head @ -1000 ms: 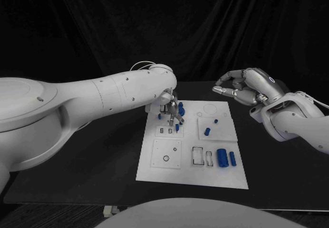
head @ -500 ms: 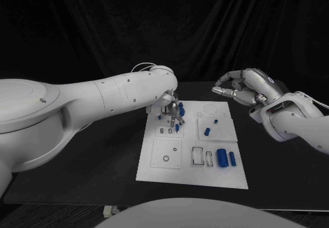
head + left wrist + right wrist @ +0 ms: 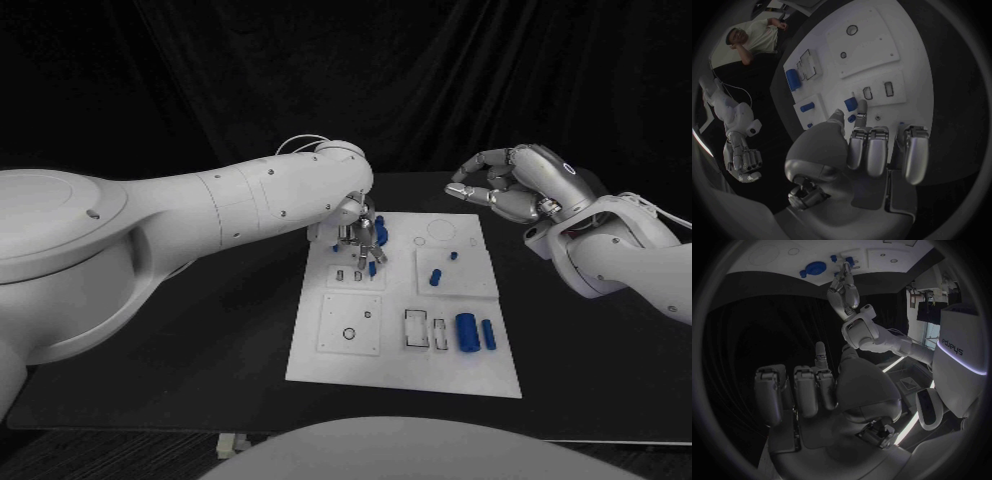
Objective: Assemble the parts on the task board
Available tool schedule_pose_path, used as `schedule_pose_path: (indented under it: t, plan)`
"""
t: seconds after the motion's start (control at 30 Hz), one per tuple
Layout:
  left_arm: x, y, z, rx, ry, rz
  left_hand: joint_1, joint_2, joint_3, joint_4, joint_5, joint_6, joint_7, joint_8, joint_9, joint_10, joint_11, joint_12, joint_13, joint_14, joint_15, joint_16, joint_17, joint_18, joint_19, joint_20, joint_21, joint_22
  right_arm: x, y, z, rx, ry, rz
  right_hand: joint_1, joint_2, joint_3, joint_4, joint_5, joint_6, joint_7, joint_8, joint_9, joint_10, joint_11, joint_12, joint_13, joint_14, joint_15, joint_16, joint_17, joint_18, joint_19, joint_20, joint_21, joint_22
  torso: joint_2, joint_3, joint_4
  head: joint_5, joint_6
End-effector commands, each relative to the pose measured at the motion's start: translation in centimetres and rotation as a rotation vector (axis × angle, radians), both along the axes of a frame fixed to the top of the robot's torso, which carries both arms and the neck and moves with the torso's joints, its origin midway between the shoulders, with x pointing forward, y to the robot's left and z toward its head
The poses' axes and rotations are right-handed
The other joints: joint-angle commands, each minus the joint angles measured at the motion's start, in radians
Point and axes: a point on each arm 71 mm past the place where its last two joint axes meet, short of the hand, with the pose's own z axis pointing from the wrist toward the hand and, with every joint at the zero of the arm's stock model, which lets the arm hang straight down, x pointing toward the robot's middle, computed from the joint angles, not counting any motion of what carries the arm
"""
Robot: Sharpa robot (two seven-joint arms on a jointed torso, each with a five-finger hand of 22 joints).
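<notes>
The matte black table (image 3: 216, 330) is topped at its middle by the flat white task board (image 3: 404, 372), cut with round and rectangular recesses. Smooth blue cylindrical parts (image 3: 467, 331) lie at its near right. Over the far-left corner the left hand (image 3: 358, 232) is lowered, fingertips above small blue parts there; whether one is held cannot be told. The right hand (image 3: 508, 180) is raised at far right, fingers curled, empty.

The scene is dimly lit against black drapes, and the white task board (image 3: 407, 300) is picked out brightly from above. Soft highlights are seen on the left arm (image 3: 216, 215). Straight edges are bent by fisheye distortion in both wrist views, and their rims are darkened and blurred.
</notes>
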Motion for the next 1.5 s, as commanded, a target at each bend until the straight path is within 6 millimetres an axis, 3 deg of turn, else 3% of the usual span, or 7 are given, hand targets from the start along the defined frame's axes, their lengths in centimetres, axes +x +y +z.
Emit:
schedule_pose_path:
  t: [0.03,0.67,1.5]
  plan:
    - [-0.15,-0.28,-0.14,-0.013,0.013,-0.015,0.009,0.003,0.003,-0.003,0.003,0.002,-0.002,-0.006,0.001,0.104,0.001,0.002,0.263,0.104,0.005,0.003,0.263,-0.006,0.021,-0.003,-0.005,0.140,0.06,-0.08,-0.15,-0.002,0.014,-0.014,0.008,0.000,-0.006,0.001,0.002,0.006,-0.002,-0.002,-0.002,0.104,-0.003,0.003,0.263,0.104,0.000,0.003,0.263,-0.008,0.104,0.000,0.003,0.263,0.000,-0.0007,0.0005,0.000,0.000]
    - [-0.32,-0.42,-0.45,-0.010,0.027,-0.025,0.017,0.001,0.015,-0.016,0.021,0.003,-0.002,-0.012,0.006,0.104,0.000,0.002,0.263,0.104,0.003,0.003,0.263,-0.005,0.018,-0.003,-0.009,0.135,0.12,-0.08,-0.24,-0.005,0.020,-0.014,0.010,0.001,-0.007,0.001,-0.001,0.009,-0.003,-0.001,-0.002,0.104,-0.004,0.003,0.263,0.104,-0.001,0.003,0.263,-0.008,0.104,0.000,0.003,0.263,-0.001,-0.0002,0.0001,-0.003,0.000]
    - [-0.33,-0.48,-0.59,-0.014,0.033,-0.029,0.031,-0.014,0.050,-0.051,0.078,0.021,-0.011,-0.022,0.022,0.104,-0.007,0.002,0.263,0.104,-0.003,0.003,0.263,-0.007,0.025,-0.009,-0.006,0.144,0.18,-0.02,-0.41,-0.008,0.025,-0.011,0.003,0.007,-0.013,0.005,-0.008,0.015,-0.004,0.001,-0.002,0.104,-0.005,0.003,0.263,0.104,-0.002,0.003,0.263,-0.008,0.104,-0.001,0.003,0.263,0.000,-0.0014,-0.0008,-0.006,0.000]
